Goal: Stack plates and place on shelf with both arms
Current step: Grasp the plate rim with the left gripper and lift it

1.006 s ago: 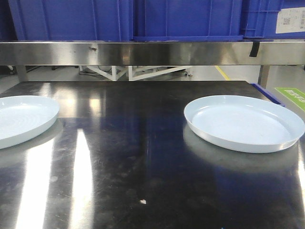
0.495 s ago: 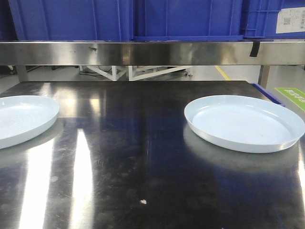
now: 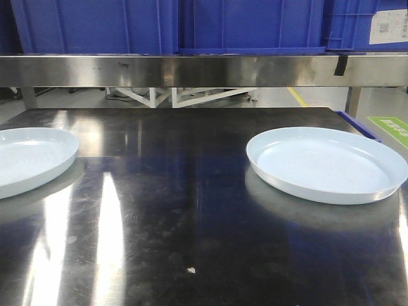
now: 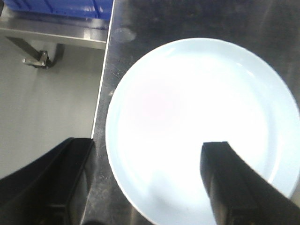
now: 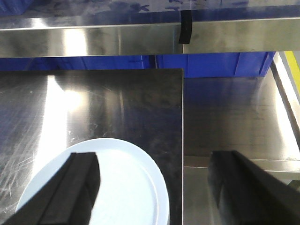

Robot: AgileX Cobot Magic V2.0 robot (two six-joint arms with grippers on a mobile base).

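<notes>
Steel table [image 3: 191, 210] | left plate [image 3: 29, 159], right plate [image 3: 325, 164] well apart | blue crates [image 3: 248, 25] contents hidden | left hand [image 4: 147, 143], right hand [image 5: 154, 154] spread

Shiny steel, smooth pale ware
The table [image 3: 191, 210] is scratched, glossy steel; the shelf [image 3: 204, 70] edge is brushed steel. The left plate [image 3: 29, 156] and right plate [image 3: 325, 162] look smooth and softly glossy. Crates [image 3: 248, 25] are blue plastic; fingers [image 4: 229, 183] matt black.
</notes>
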